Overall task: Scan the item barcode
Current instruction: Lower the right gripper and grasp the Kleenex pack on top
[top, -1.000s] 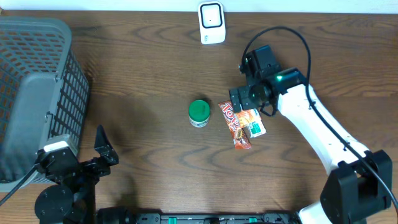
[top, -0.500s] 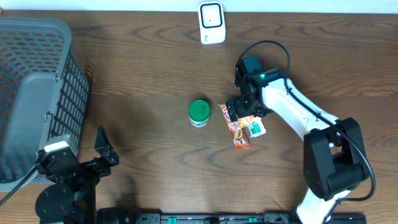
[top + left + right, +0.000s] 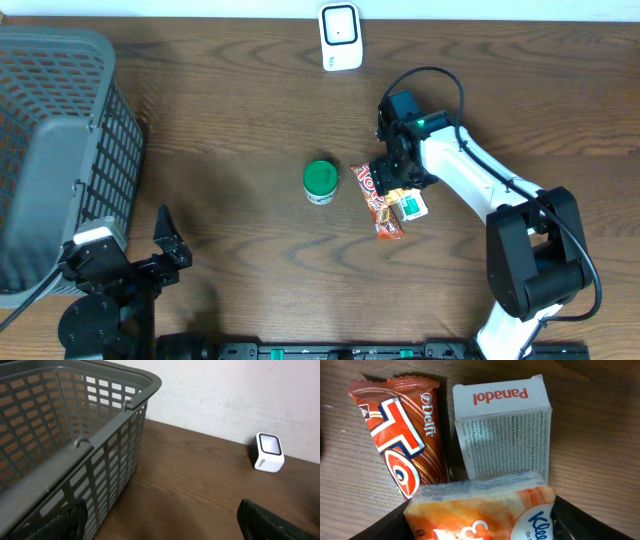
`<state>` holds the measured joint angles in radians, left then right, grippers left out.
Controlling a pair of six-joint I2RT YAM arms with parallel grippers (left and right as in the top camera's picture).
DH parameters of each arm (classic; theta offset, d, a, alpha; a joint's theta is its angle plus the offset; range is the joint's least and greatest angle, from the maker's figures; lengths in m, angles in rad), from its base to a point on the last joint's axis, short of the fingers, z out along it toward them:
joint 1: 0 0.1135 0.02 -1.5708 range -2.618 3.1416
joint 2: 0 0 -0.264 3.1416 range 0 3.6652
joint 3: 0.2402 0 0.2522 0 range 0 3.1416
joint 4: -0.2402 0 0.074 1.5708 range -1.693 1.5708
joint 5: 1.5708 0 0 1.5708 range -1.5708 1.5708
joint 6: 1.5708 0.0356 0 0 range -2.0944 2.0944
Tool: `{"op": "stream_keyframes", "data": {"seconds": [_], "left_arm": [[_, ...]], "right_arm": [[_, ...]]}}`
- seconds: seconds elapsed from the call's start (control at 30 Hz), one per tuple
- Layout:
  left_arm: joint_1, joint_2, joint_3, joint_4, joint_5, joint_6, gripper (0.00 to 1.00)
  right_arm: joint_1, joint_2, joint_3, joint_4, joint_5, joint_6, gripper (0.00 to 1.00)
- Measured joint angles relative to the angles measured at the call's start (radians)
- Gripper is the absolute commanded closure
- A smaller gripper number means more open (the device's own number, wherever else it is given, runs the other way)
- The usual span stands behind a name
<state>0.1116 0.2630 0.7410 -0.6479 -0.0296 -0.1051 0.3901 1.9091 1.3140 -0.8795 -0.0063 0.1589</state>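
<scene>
Panadol box [image 3: 502,430] beside Delfi bar [image 3: 402,435]

1. Overhead: even, soft light on the dark table [image 3: 250,260], faint shadows only.
2. Left wrist: pale wall [image 3: 225,395] bright at 12 o'clock, lower corners dark, blurred.
3. Right wrist: box [image 3: 502,430] print crisp, 6 o'clock edge soft.

Your left gripper [image 3: 165,245] sits at 7 o'clock, high near the table edge, fingers spread wide. Your right arm [image 3: 480,190] reaches in from 5 o'clock toward centre, wrist pitched down. The right gripper [image 3: 390,185] is low with its jaws partly apart; grip undetermined.
</scene>
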Motion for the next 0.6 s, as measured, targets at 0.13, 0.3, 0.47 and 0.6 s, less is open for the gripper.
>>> {"op": "stream_keyframes", "data": {"seconds": [0.13, 0.3, 0.47, 0.6], "left_arm": [[0.000, 0.000, 0.000, -0.002, 0.000, 0.000, 0.04], [0.000, 0.000, 0.000, -0.024, 0.000, 0.000, 0.04], [0.000, 0.000, 0.000, -0.057, 0.000, 0.000, 0.04], [0.000, 0.001, 0.000, -0.085, 0.000, 0.000, 0.04]], "right_arm": [[0.000, 0.000, 0.000, -0.002, -0.001, 0.001, 0.26], [0.000, 0.000, 0.002, -0.052, -0.002, 0.011, 0.25], [0.000, 0.000, 0.063, -0.191, -0.020, 0.055, 0.27], [0.000, 0.000, 0.141, -0.252, -0.068, 0.084, 0.21]]}}
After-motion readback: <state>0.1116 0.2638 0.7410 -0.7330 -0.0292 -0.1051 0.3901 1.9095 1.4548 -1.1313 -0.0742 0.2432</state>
